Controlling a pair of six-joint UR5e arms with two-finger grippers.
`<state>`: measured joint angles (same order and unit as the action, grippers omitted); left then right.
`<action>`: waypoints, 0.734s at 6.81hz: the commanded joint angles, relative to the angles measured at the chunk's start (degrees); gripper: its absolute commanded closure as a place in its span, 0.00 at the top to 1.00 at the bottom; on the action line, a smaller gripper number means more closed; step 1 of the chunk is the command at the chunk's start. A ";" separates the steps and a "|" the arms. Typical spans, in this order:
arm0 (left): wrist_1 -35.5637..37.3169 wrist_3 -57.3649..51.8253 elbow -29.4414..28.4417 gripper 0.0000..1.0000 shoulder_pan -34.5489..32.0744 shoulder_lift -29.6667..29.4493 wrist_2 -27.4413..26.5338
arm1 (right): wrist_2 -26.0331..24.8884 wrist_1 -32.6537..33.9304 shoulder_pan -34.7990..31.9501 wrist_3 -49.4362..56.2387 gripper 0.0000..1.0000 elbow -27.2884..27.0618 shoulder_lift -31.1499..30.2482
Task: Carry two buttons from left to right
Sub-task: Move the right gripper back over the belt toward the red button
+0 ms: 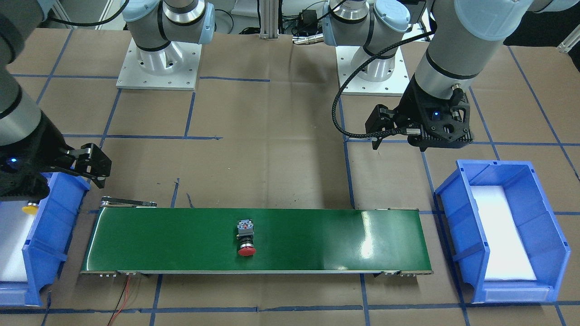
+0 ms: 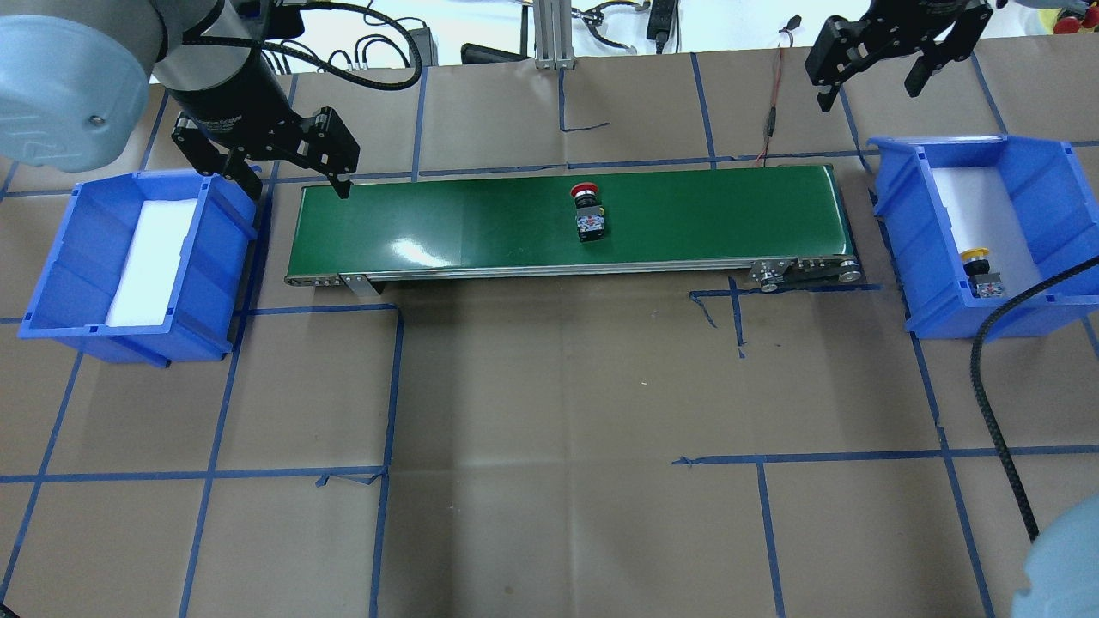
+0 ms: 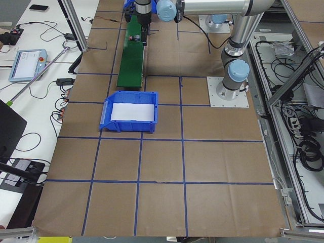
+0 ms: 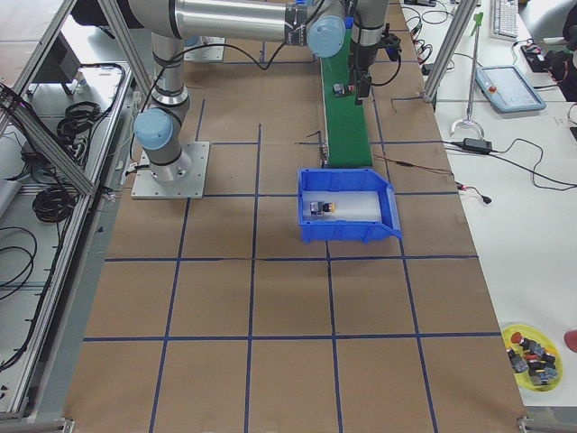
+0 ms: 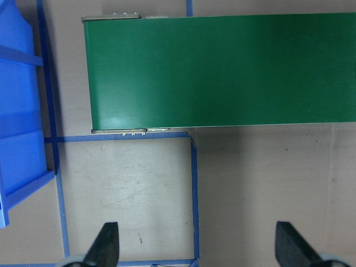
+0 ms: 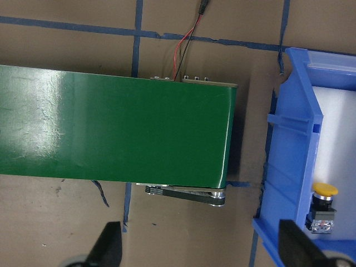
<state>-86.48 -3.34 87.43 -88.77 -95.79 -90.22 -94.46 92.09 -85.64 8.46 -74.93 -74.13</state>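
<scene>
Wide shot first: the table (image 2: 558,386), brown paper ruled off with blue tape, and straight across it the long green conveyor belt (image 2: 704,215). A blue bin sits off each end of that belt, the left bin (image 2: 51,266) and the right bin (image 2: 897,223), both lined with a white pad.

Now the arms. The left gripper (image 2: 299,189) hangs above the table on the robot's side of the belt's left end, just beside the left bin. Its wrist camera shows both fingers spread wide, with only bare paper and tape between them. Over on the other side, the right gripper (image 2: 871,90) hovers above the table past the belt's right end, near the right bin. It too is spread apart and carrying nothing.

And the buttons! The red button (image 2: 588,210) lies on its side about midway along the belt, well apart from both grippers, with its cap pointing away from the robot. The yellow button (image 2: 981,273) is down on the white pad inside the right bin, at the end nearest the robot, with its cap pointing the same way as the red one's
</scene>
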 commanded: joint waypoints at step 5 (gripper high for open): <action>0.00 0.00 0.02 1.00 0.00 -0.01 0.04 | -1.34 -0.42 -4.63 -7.06 0.99 -0.57 0.83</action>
<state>-86.48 -3.34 87.38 -88.77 -95.80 -90.18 -95.80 91.82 -90.23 1.45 -75.43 -73.40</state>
